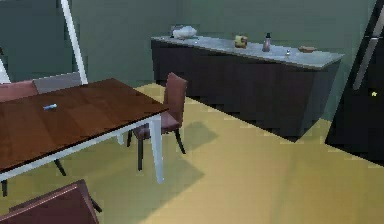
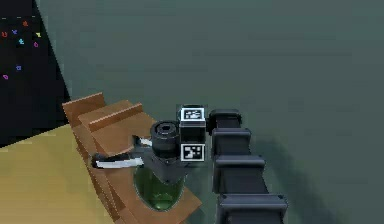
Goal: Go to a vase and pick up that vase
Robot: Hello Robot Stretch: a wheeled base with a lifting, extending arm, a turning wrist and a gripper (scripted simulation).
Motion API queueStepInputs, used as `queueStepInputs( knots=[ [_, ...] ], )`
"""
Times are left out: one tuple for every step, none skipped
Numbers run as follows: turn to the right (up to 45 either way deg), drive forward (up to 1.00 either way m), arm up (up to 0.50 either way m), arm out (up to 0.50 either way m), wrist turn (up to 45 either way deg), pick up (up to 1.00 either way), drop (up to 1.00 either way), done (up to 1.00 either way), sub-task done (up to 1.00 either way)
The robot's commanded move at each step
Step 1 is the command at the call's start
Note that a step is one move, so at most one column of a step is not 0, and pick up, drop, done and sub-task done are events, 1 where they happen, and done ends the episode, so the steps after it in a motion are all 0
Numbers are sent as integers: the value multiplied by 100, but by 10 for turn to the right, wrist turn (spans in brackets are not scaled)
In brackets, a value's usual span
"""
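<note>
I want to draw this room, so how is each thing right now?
Chair, upright beside the table.
Table, standing, small thing on top.
Bottle, upright on the counter.
Fridge, door shut.
Green glass thing, at the gripper; held or not, cannot tell.

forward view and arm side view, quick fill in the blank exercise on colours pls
1. The table has a dark brown top and ___ legs.
2. The floor is ___.
3. In the arm side view, the rounded thing at the gripper is ___.
Missing words: white; yellow; green.
</note>
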Motion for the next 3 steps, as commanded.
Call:
queueStepInputs(
  knots=[
    [0, 0, 0, 0, 300, 0, 0, 0, 0],
    [0, 0, -30, 0, 0, 0, 0, 0, 0],
    [0, 0, 0, 0, 0, 100, 0, 0, 0]
  ],
)
